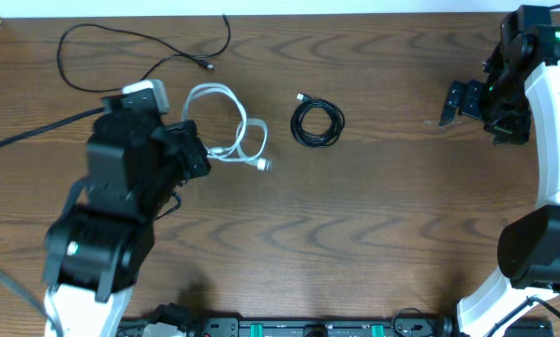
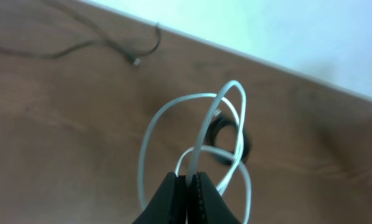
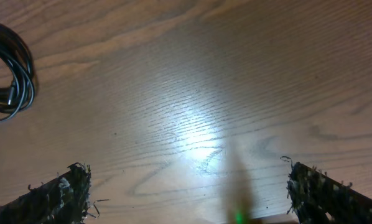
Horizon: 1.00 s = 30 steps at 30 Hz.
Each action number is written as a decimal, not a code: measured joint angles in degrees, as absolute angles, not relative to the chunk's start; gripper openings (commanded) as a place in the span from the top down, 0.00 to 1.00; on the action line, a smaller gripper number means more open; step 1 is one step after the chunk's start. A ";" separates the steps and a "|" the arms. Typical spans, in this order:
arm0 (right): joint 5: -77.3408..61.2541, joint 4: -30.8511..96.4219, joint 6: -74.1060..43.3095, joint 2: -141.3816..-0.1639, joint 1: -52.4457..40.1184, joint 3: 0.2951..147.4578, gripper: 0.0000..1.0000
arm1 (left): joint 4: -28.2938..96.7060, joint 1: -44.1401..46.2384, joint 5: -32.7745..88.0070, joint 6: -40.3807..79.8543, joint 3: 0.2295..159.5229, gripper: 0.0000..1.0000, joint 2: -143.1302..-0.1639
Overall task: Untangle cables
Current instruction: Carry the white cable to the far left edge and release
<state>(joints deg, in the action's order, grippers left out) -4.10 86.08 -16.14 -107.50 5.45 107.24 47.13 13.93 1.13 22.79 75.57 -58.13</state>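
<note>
While clamped, white cable [image 2: 232, 84] in loops

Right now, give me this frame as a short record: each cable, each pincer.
white cable: loose loops, pinched at left pincer's tips
coiled black cable: neat coil, lying apart, untouched
loose black cable: spread out on far side, untouched
left pincer: shut on white cable
right pincer: open, holding nothing, away from all cables

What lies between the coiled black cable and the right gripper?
Nothing: the overhead view shows only bare wooden table between the coiled black cable and the right gripper.
</note>
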 measured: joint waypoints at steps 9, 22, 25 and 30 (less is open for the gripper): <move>-4.08 86.11 -16.14 -107.50 5.45 107.24 0.01 | 62.48 13.93 0.01 18.20 79.15 0.92 -76.03; -4.10 86.08 -16.14 -107.50 5.45 107.24 0.01 | 70.74 13.93 -0.38 15.53 90.45 0.93 -75.16; -4.08 86.11 -16.14 -107.50 5.45 107.24 0.01 | 78.81 13.87 -1.54 13.67 90.54 0.93 -83.96; -4.08 86.08 -16.14 -107.50 5.45 107.24 0.01 | 81.91 13.78 -4.69 12.60 96.16 0.93 -89.71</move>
<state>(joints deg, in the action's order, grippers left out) -4.08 86.08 -16.14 -107.50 5.45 107.24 81.91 13.78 -4.69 12.60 96.16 -89.71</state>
